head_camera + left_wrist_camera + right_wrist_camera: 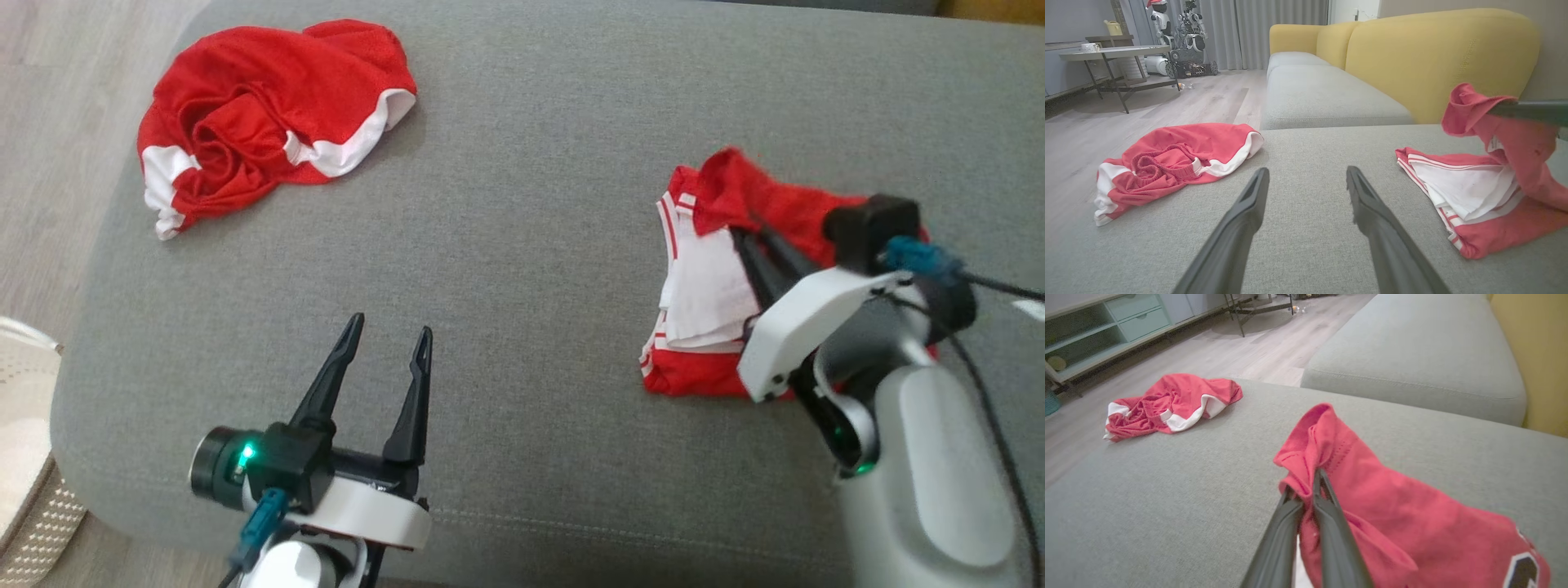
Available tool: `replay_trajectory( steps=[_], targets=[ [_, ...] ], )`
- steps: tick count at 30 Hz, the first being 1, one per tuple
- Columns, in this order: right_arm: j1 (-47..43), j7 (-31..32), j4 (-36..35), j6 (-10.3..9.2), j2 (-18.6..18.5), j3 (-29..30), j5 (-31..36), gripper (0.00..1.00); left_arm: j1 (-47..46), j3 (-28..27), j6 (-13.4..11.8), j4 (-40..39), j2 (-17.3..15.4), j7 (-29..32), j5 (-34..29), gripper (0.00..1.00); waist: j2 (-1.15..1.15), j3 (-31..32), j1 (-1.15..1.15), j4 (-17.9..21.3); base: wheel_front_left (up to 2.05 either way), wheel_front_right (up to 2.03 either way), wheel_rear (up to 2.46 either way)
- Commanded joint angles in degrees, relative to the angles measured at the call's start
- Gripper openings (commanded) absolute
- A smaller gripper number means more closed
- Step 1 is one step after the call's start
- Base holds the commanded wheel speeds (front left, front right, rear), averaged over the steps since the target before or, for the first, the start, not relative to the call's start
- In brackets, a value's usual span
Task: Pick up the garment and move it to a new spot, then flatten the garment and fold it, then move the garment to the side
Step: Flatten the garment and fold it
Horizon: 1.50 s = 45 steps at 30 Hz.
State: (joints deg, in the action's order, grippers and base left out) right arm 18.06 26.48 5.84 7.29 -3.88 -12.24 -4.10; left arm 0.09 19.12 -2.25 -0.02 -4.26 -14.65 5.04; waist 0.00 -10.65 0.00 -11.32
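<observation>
Garment (pixel 702 310): red and white, lying on the right side of the cushion (pixel 531 212), partly doubled over. White layers are stacked at its left, and one red flap is raised off the pile!
Right gripper (pixel 747 237): fingers pressed together on that raised flap, pinching the cloth close to its edge. The wrist view shows the red fabric bunched around the right gripper (pixel 1306 486). The rest of the garment rests on the cushion.
Left gripper (pixel 390 327): spread wide and holding nothing. It hovers over bare cushion at the near left, well apart from the garment.
Step, at a guess: mid-fold, with the flap looking ready to be carried across the white layers.
Risk one: it's a thin pinch near the hem. A sideways tug could pull the cloth free, and the flap would drop in a wrinkle.
Risk two: only one spot is held, so the flap may twist. It may also drag the white stack out of line, since nothing pins that stack down.
Shorts (pixel 261 122): crumpled at the far left, well apart, so a tangle looks unlikely.
Basket (pixel 33 490): pale and woven, on the floor by the cushion's near-left corner. What it holds cannot be told.
</observation>
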Motion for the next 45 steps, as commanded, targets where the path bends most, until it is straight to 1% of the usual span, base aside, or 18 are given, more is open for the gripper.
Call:
replay_trajectory(
  steps=[1,3,4,5,6,7,11,12,13,18,24,28,30,32,36,37,40,45],
  targets=[
    [0.39,-0.8,-0.86,0.2,0.98,-1.65,-1.59,0.0,-0.3,-2.32,0.06,-2.03,0.18,-0.35,-0.41,1.0,0.0,0.1,0.0,-0.19,0.0,0.0,0.0],
    [0.57,-1.23,1.06,0.2,0.99,-2.25,-2.59,0.0,-0.17,-2.17,0.17,-1.91,0.3,-0.35,-0.43,1.0,0.0,0.2,0.0,-0.31,0.0,0.0,0.0],
    [0.72,-1.51,2.0,0.2,0.99,-2.45,-3.25,0.12,-0.11,-2.05,0.24,-1.84,0.37,-0.35,-0.39,1.0,0.0,0.23,0.0,-0.33,0.0,0.0,0.0],
    [0.98,-1.82,2.88,0.2,0.99,-2.71,-3.74,0.44,-0.09,-1.92,0.3,-1.76,0.44,-0.35,-0.35,1.0,0.0,0.2,0.0,-0.34,0.0,0.0,0.0],
    [1.31,-2.51,3.55,0.2,0.99,-2.85,-4.55,0.83,-0.11,-1.79,0.33,-1.71,0.51,-0.35,-0.35,1.0,0.0,0.14,0.0,-0.35,0.0,0.0,0.0],
    [1.67,-3.46,4.08,0.2,0.99,-2.95,-5.56,1.0,-0.16,-1.65,0.36,-1.66,0.57,-0.35,-0.34,1.0,0.0,0.12,0.0,-0.34,0.0,0.0,0.0],
    [3.1,-8.55,4.9,0.2,1.0,-3.1,-9.01,1.0,-0.23,-1.39,0.27,-1.45,0.79,-0.35,-0.32,1.0,0.0,0.12,0.0,-0.07,0.0,0.0,0.0],
    [3.1,-8.55,4.9,0.2,1.0,-3.1,-9.01,1.0,-0.23,-1.39,0.27,-1.45,0.79,-0.35,-0.32,1.0,0.0,0.12,0.0,-0.07,0.0,0.0,0.0],
    [3.45,-10.33,4.89,0.2,1.0,-2.4,-9.42,1.0,-0.21,-1.43,0.21,-1.43,0.83,-0.35,-0.3,1.0,0.0,0.19,0.0,0.11,0.0,0.0,0.0],
    [3.74,-17.34,5.48,0.2,1.0,1.02,-7.69,1.0,0.13,-2.05,-0.35,-1.54,0.98,-0.35,-0.16,1.0,0.0,0.91,0.0,1.53,0.0,0.0,0.0],
    [0.29,-25.26,6.77,0.2,0.89,7.05,-3.3,1.0,0.84,-3.76,-1.49,-3.06,1.11,-0.35,0.19,1.0,0.0,2.49,0.0,3.92,0.0,0.0,0.0],
    [-3.09,-32.2,7.35,0.2,-0.77,8.08,-1.82,1.0,1.77,-5.42,-2.29,-4.48,1.23,-0.35,1.85,1.0,0.0,3.52,0.0,5.67,0.0,0.0,0.0],
    [-4.67,-36.44,7.8,0.2,-2.07,7.24,-1.61,1.0,2.1,-5.98,-2.56,-5.2,1.27,-0.35,2.06,1.0,0.0,4.07,0.0,6.41,0.0,0.0,0.0],
    [-6.16,-39.37,8.49,0.2,-3.3,6.21,-1.03,1.0,2.64,-6.71,-3.1,-6.04,1.3,-0.35,1.84,1.0,0.0,4.78,0.0,7.24,0.0,0.0,0.0],
    [-8.76,-41.35,9.25,0.2,-3.67,4.23,-1.5,1.0,4.66,-8.16,-4.19,-7.83,1.33,-0.35,0.67,1.0,0.0,6.64,0.0,8.98,0.0,0.0,0.0],
    [-9.26,-41.41,8.49,0.2,-3.51,3.93,-1.73,1.0,5.23,-8.38,-4.26,-8.18,1.33,-0.35,0.26,1.0,0.0,7.13,0.0,9.31,0.0,0.0,0.0],
    [-11.62,-41.45,6.42,0.2,-2.93,3.34,-1.72,1.0,7.05,-8.62,-4.01,-8.76,1.34,-0.35,-0.47,1.0,0.0,8.89,0.0,9.98,0.0,0.0,0.0],
    [-14.84,-41.47,5.14,0.2,-1.99,2.1,-1.2,1.0,9.74,-8.42,-3.78,-8.07,1.36,-0.35,-1.57,1.0,0.0,10.75,0.0,10.62,0.0,0.0,0.0]
  ],
)
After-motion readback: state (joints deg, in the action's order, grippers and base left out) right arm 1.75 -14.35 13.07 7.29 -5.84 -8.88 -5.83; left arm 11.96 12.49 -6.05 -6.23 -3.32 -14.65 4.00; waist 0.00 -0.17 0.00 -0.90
